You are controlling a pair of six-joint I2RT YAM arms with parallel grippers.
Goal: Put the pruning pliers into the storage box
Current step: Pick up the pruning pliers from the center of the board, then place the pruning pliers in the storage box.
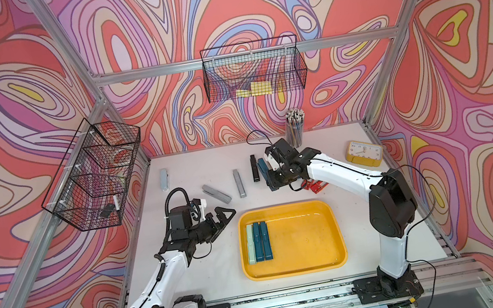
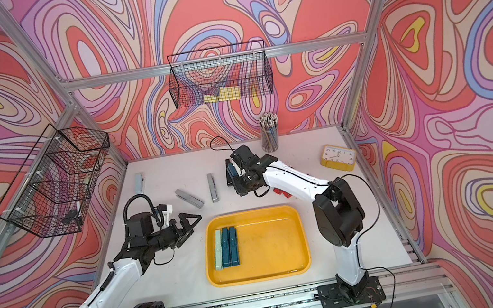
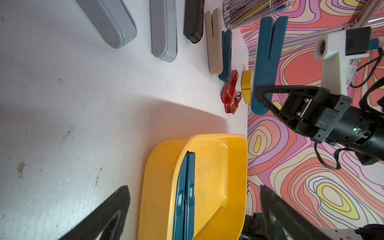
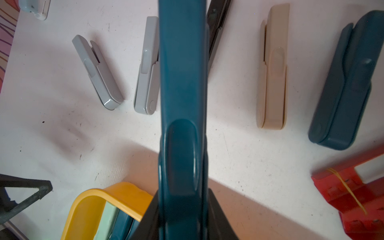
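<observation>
While I watch remotely, right gripper [image 3: 259,99]: clamped on one end of a teal pruning plier [image 4: 182,83], held clear of the table [image 1: 210,269] beyond the far rim of the storage box [image 1: 297,270].
left gripper [image 1: 221,221]: jaws wide, nothing between them, hovering just left of the box.
box contents: I count a pale green plier [image 1: 250,244] and two teal pliers [image 1: 261,240], side by side along the left wall.
loose on table: grey pliers [image 1: 239,183], black plier [image 1: 254,167], beige plier [image 4: 272,68], red pliers [image 1: 313,186].
</observation>
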